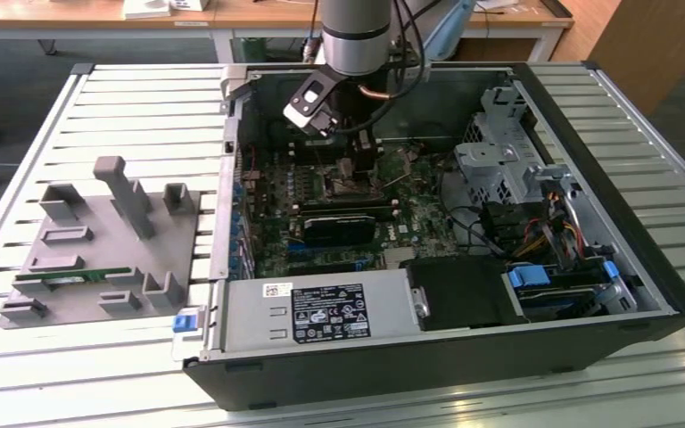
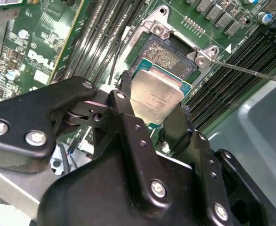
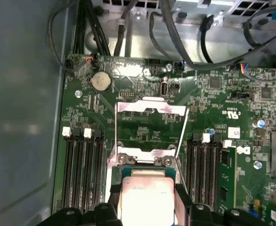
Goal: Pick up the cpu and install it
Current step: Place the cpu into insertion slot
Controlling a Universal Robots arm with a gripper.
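Note:
The cpu point(image 2: 157, 94), a flat square chip with a silver-grey top, sits between the two black fingers point(image 2: 124, 110) of my gripper point(image 2: 150, 110), which is shut on its opposite edges. It hangs right over the open socket point(image 2: 171, 52) on the green motherboard; I cannot tell whether it touches the socket. In the first wrist view the cpu point(image 3: 147, 197) lies just before the raised metal load plate point(image 3: 150, 110), with my gripper point(image 3: 147, 202) around it. In the exterior view my gripper point(image 1: 359, 147) reaches down into the open computer case, above the socket point(image 1: 345, 178).
A thin socket lever point(image 2: 246, 70) sticks out beside the socket, and memory slots point(image 3: 81, 160) flank it. A black heatsink block point(image 1: 340, 225), power supply point(image 1: 318, 312), drive cage point(image 1: 498, 160) and cables crowd the case. On the exterior view's left a grey fixture point(image 1: 93, 241) holds a green memory stick point(image 1: 75, 278).

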